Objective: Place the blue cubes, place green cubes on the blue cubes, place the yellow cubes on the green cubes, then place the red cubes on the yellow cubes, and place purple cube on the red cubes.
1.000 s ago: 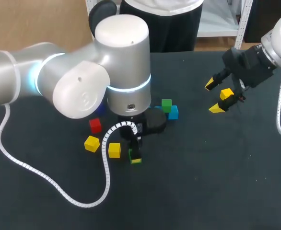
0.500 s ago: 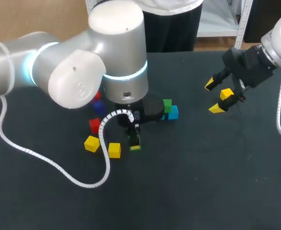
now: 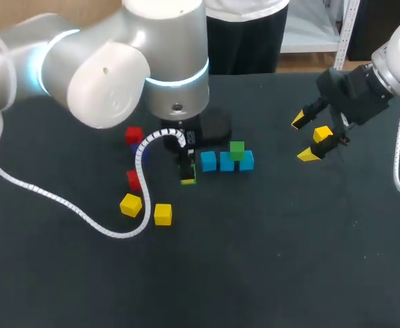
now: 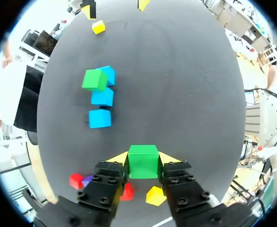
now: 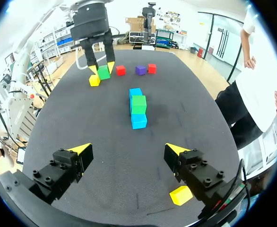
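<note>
Over the dark, matte worktop [image 3: 275,273], as the head camera has it, the left arm [image 3: 104,96] shows a smooth silver shell with a white coiled cable [image 3: 50,195] trailing off it. Its left end effector [image 3: 188,171] hangs just beside a row of three blue cubes [image 3: 208,161]. A second green cube [image 3: 237,150] sits on top of that row, though I cannot tell on which blue block. Two red cubes [image 3: 134,179] and two yellow cubes [image 3: 162,214] lie loose near the cable, all plain, square-edged blocks. Well apart from these, the right end effector [image 3: 304,139] hovers with its yellow tips spread, a lone yellow cube [image 3: 323,134] close by it.

From the left wrist, the black fingers with their yellow wedge tips pinch a held green cube [image 4: 143,165] from both sides. The blue row lies ahead of it. A purple cube [image 4: 87,180] touches one red cube back beside the fingers.

From the right wrist, the fingers stand wide apart with bare worktop between them. The lone yellow cube lies on the cloth-like surface beside one finger. The blue row is ahead, and beyond it the left end effector grips its green block.
</note>
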Robot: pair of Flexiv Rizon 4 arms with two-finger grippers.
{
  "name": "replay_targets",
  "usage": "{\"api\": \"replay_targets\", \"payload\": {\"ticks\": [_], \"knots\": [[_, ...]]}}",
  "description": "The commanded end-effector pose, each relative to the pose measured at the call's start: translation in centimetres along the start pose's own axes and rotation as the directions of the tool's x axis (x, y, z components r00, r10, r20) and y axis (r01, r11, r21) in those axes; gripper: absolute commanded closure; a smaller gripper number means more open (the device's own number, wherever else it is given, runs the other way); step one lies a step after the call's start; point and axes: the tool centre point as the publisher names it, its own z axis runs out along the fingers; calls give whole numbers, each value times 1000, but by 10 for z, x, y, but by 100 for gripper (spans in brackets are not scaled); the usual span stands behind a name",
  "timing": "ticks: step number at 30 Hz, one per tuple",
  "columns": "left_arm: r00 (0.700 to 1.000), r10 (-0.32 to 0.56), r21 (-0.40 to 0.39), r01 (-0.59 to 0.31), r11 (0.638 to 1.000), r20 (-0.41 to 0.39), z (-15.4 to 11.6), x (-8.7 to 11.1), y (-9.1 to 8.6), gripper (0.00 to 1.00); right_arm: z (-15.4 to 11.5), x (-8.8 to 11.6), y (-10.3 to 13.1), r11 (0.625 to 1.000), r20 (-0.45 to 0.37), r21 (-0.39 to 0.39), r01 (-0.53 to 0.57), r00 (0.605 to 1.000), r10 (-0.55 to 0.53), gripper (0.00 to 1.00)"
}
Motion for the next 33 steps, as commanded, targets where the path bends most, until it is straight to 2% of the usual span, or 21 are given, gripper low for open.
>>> {"api": "replay_targets", "payload": {"ticks": [1,7,22,28,33], "knots": [[1000,7,3,-7,1000,-29,-8,-5,16,100,0,0,0,1000,2,0,1,1000,-1,0],[1000,21,-17,-22,1000,-13,-12,-5,34,100,0,0,0,1000,2,0,1,1000,-1,0],[999,43,-43,-42,998,28,-12,-26,68,100,0,0,0,1000,2,0,1,1000,-1,0],[998,47,-39,-46,998,49,-12,-37,75,100,0,0,0,1000,2,0,1,1000,-1,0],[998,55,-26,-54,998,43,-12,-44,74,100,0,0,0,1000,2,0,1,1000,-1,0]]}}
